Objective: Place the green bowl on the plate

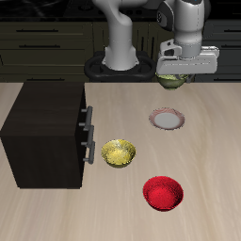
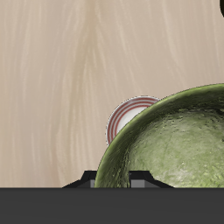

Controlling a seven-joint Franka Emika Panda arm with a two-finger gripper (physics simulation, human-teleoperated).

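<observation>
- standing at nine o'clock on the table, a big dark cabinet is the largest thing i see.
- my gripper is clamped on the green bowl, carried clear of the table toward one o'clock.
- the red bowl sits near six o'clock.
- the yellow bowl lies at centre.
- the plate rests bare between my bowl and the red bowl.

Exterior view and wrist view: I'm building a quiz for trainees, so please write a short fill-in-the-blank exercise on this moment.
1. The gripper holds the green bowl in the ___, above the table.
2. The plate has ___ on it.
3. The bowl nearest the table's front edge is ___.
4. The yellow bowl sits beside the dark ___.

Missing words: air; nothing; red; cabinet
</observation>
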